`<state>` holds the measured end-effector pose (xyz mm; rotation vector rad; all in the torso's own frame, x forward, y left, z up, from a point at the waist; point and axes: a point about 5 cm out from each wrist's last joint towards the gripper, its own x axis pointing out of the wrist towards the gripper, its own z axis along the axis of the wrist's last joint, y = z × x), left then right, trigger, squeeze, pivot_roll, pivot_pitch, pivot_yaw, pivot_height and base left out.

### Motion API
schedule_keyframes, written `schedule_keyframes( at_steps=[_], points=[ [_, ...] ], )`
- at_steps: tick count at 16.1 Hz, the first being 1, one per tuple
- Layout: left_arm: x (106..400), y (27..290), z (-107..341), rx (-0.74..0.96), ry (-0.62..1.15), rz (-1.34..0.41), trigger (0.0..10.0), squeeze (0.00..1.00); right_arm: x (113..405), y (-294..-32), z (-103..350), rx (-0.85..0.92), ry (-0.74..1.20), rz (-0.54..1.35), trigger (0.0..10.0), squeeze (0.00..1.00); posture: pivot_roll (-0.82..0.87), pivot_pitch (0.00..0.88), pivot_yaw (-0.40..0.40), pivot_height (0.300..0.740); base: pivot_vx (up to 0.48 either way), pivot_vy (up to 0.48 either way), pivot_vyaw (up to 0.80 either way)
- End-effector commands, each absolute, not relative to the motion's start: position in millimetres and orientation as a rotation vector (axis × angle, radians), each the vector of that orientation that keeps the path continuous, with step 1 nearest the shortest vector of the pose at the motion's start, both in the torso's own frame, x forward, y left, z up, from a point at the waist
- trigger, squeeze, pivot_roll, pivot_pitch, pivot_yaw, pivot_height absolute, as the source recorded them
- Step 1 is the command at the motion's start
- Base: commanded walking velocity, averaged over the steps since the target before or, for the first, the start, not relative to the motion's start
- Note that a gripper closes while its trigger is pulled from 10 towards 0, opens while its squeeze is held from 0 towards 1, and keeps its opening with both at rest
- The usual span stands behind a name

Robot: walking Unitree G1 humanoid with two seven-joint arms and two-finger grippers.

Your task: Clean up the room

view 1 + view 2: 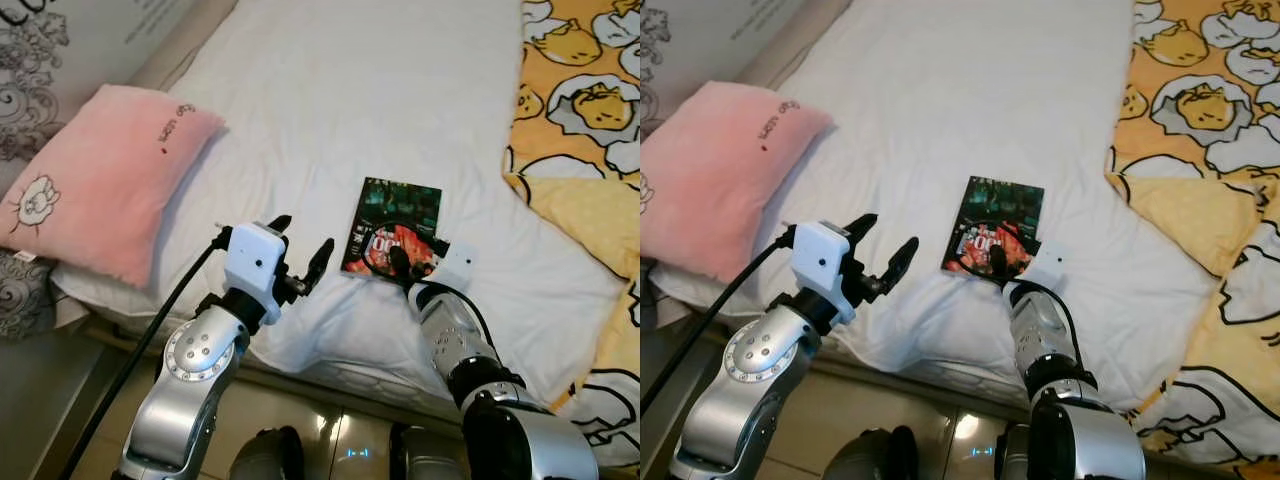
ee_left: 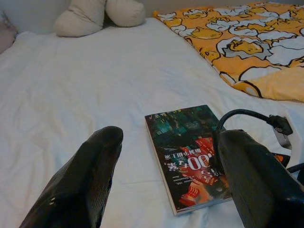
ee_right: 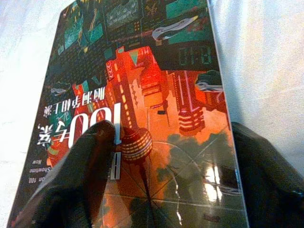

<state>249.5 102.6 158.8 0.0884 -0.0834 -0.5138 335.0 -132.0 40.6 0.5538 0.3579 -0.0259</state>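
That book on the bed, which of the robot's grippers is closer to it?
The right. The right gripper is at the near edge of the book, fingers open over its cover. The left gripper hovers open above the white sheet, off to the book's left.

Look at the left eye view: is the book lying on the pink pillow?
No. The book lies on the white sheet, apart from the pillow.

A glossy book (image 1: pixel 395 222) (dark teal and red cover) lies flat on the white bed (image 1: pixel 330 100).

Pink pillow (image 1: pixel 105 180) beside white sheet (image 1: pixel 350 110), yellow patterned quilt (image 1: pixel 585 90).
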Motion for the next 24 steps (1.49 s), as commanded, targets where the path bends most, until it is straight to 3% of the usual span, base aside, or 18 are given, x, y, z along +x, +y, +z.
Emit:
schedule_keyframes(
  at_steps=[1,10,11,12,15,19,22,24],
  points=[
    [251,104,155,0.09,-0.064,-0.508,10.0,0.0,325,-106,26,0.626,0.471,0.045,0.0,0.0,0.06,0.217,0.11,0.74,0.0,0.0,0.0],
    [261,100,151,0.066,-0.053,-0.499,10.0,0.0,326,-95,29,0.631,0.485,0.1,0.0,0.0,0.03,0.181,0.11,0.74,0.0,0.0,0.0],
    [263,102,150,0.038,-0.04,-0.48,10.0,0.0,326,-95,29,0.632,0.483,0.103,0.0,0.0,0.03,0.178,0.11,0.74,0.0,0.0,0.0],
    [269,110,150,-0.122,-0.005,-0.42,10.0,0.0,326,-93,30,0.628,0.476,0.108,0.0,0.0,0.02,0.168,0.11,0.74,0.0,0.0,0.0],
    [277,114,145,-0.167,0.014,-0.375,10.0,0.0,328,-91,34,0.631,0.458,0.122,0.0,0.0,0.01,0.151,0.107,0.74,0.0,0.0,0.0],
    [283,110,133,-0.117,0.034,-0.394,10.0,0.0,345,-104,64,0.486,0.271,0.156,0.0,0.0,-0.03,0.102,0.098,0.74,0.0,0.0,0.0],
    [301,109,133,-0.105,0.004,-0.365,10.0,0.0,356,-123,97,0.325,0.088,0.151,0.0,0.0,-0.07,0.005,0.085,0.74,0.0,0.0,0.0],
    [307,109,135,-0.108,-0.01,-0.361,10.0,0.0,358,-127,109,0.278,0.02,0.143,0.0,0.0,-0.08,0.0,0.085,0.74,0.0,0.0,0.0]
  ],
)
